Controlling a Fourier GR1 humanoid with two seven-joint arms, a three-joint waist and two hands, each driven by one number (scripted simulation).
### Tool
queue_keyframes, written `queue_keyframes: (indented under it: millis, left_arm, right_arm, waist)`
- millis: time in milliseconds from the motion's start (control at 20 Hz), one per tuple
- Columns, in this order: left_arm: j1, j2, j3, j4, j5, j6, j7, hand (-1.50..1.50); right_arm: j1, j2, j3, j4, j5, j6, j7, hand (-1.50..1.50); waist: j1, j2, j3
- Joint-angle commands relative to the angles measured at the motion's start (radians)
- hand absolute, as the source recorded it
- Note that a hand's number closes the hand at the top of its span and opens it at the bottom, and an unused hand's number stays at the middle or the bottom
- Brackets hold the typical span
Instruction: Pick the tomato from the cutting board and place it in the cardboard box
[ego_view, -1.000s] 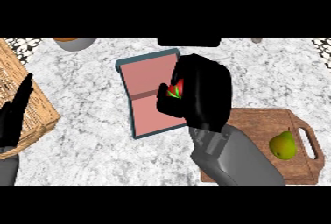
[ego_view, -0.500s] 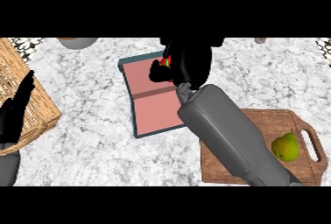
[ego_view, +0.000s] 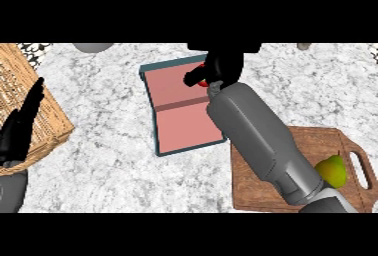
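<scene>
**Tomato held over the box**

The right hand (ego_view: 221, 67) reaches across the marble table (ego_view: 111, 175), its fingers curled around the red tomato (ego_view: 203, 83), which sits above the far half of the pink-lined cardboard box (ego_view: 177, 117). A pear (ego_view: 332, 169) lies on the wooden cutting board (ego_view: 255, 192). The left hand (ego_view: 21, 127) rests open beside a wicker basket (ego_view: 29, 85).
</scene>
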Motion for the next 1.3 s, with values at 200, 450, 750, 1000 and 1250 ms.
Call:
queue_keyframes:
  millis: [200,450,750,1000,1250]
  left_arm:
    - [-0.002,-0.027,-0.006,0.048,0.01,-0.021,0.034,0.0]
    - [0.025,-0.02,0.012,0.063,0.004,-0.015,-0.002,0.0]
    - [0.054,-0.039,0.016,0.009,0.003,-0.009,0.051,0.0]
    - [0.116,-0.03,0.066,0.006,0.021,-0.013,0.024,0.0]
    - [0.115,-0.007,0.097,0.055,0.007,-0.013,0.006,0.0]
  right_arm:
    - [-0.069,0.002,-0.012,0.187,-0.151,-0.219,-0.161,-1.5]
    - [-0.083,0.002,-0.011,0.203,-0.16,-0.385,-0.271,-1.5]
    - [-0.039,0.002,-0.061,0.131,-0.227,-0.543,-0.374,-1.5]
    - [0.056,-0.001,-0.073,-0.039,-0.276,-0.499,-0.416,-1.5]
    - [0.251,-0.075,-0.042,-0.265,-0.247,-0.476,-0.363,-1.5]
  waist:
    - [0.01,0.007,-0.014]
    - [-0.005,0.005,-0.015]
    - [-0.036,-0.009,-0.013]
    - [-0.076,-0.022,-0.014]
    - [-0.123,-0.032,-0.015]
